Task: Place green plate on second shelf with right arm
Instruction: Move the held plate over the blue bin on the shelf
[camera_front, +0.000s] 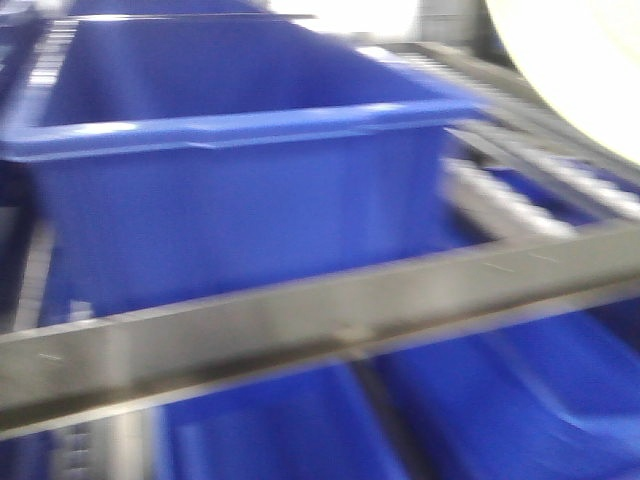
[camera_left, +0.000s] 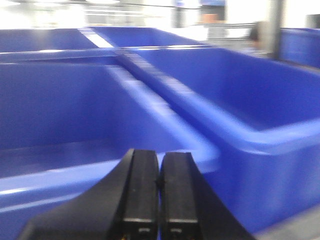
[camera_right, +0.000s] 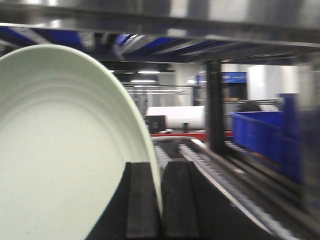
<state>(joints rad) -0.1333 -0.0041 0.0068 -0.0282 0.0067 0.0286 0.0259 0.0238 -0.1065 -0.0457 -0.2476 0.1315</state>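
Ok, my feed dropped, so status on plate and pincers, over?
Right pincer shut on green plate, held on edge. Left pincer shut, empty, facing blue crates. Shelf rollers ahead; crate to the right.

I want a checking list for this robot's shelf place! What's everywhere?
Surface: roller shelf, metal rollers running away from the camera.
Job's things: green plate, standing on edge, gripped at its rim.
Clutter: blue crates side by side; the insides that show hold nothing.
Grippers: right gripper, jaws shut on the green plate; left gripper, jaws shut, holding nothing.
Cables: nothing seen.
Surroundings: grey rack beam; blurry hall behind.
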